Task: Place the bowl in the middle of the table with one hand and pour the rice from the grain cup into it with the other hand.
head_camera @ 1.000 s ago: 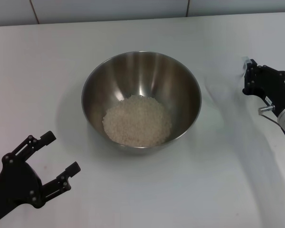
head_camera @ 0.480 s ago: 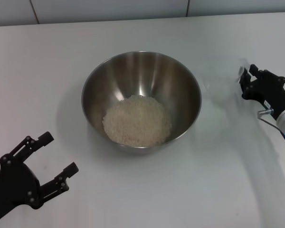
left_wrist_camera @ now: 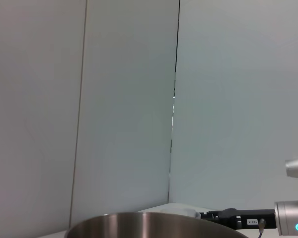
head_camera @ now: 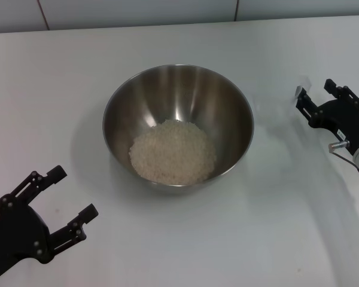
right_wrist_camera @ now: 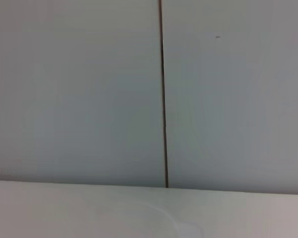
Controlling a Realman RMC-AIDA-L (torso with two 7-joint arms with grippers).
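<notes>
The steel bowl (head_camera: 178, 122) stands in the middle of the white table (head_camera: 275, 227) and holds a pale heap of rice (head_camera: 172, 152). Its rim also shows in the left wrist view (left_wrist_camera: 154, 222). My right gripper (head_camera: 318, 97) is low over the table to the right of the bowl, with its fingers spread apart. The clear grain cup (head_camera: 300, 92) shows only faintly at its fingertips, and I cannot tell whether they touch it. The cup also shows pale beside the right gripper in the left wrist view (left_wrist_camera: 176, 211). My left gripper (head_camera: 72, 194) is open and empty at the front left.
A pale tiled wall (head_camera: 137, 12) runs along the table's far edge. The right wrist view shows mostly the wall (right_wrist_camera: 159, 99) and a strip of tabletop (right_wrist_camera: 149, 213).
My right gripper has lowered and shifted slightly right, and its fingers have spread apart from around the cup. My left gripper has barely moved. The bowl and rice are unchanged.
</notes>
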